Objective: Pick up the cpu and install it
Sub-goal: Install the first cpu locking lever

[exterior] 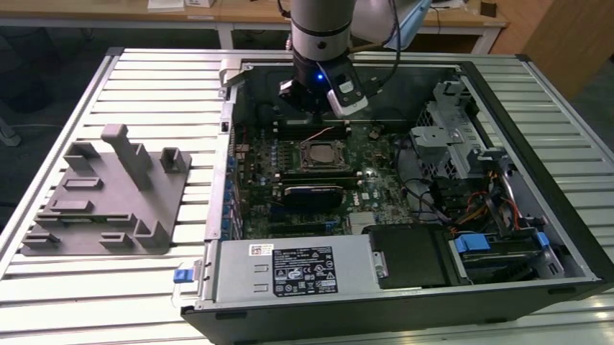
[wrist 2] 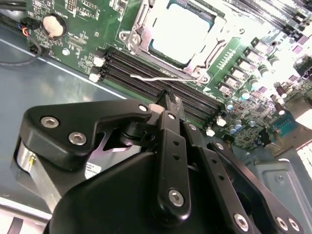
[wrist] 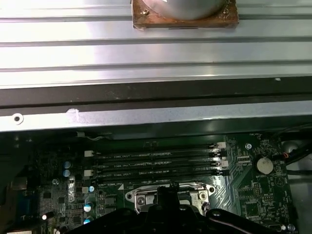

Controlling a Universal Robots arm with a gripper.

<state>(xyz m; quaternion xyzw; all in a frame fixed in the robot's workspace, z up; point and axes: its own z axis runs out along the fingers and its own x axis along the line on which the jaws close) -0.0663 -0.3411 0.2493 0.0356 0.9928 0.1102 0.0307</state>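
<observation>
Claw [wrist 2: 168, 101] fills the foreground in the second wrist view: black fingers pinched together with nothing between them, tips over the memory slots [wrist 2: 126, 66]. The cpu [wrist 2: 181, 28] sits in its socket just beyond those slots, silver top up, a metal frame [wrist 2: 131, 36] around it on the green board [wrist 2: 83, 24]. In the exterior view, board and cpu lie inside the open case [exterior: 422, 79]. The case rests on the slatted table [exterior: 144, 86]. A grey tray [exterior: 106, 201] stands apart on the exterior view's left.

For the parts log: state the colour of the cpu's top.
Silver-grey; the cpu shows best in the second wrist view.
</observation>
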